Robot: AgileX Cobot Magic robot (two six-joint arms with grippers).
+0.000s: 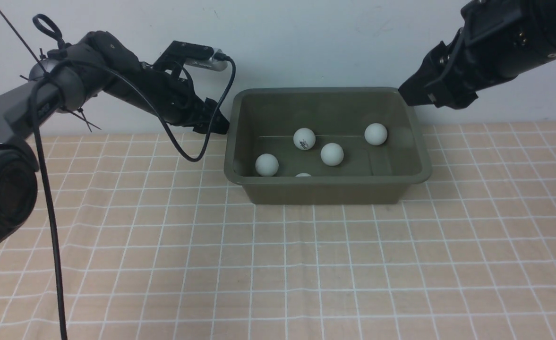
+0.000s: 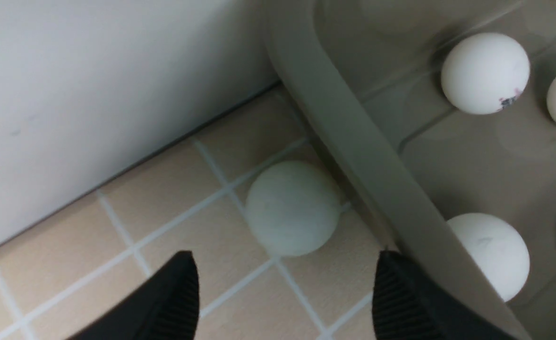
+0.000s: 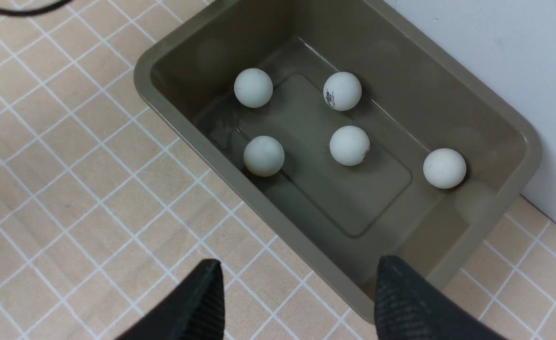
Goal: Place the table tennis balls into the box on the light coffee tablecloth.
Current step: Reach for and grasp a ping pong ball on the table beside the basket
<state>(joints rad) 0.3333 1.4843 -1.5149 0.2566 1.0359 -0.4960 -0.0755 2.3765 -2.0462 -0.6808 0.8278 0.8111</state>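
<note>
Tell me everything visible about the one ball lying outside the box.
The ball is matte white, with no logo showing. It rests on the checked tablecloth between the box and the white wall, close under the box's flared rim. The left gripper, fingers apart, is just short of it, not touching.

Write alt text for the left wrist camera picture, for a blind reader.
One white table tennis ball lies on the light coffee tablecloth outside the box, beside its outer wall and near a white wall. The left gripper is open and empty, its fingertips just short of that ball. At least three more balls sit inside the box.
</note>
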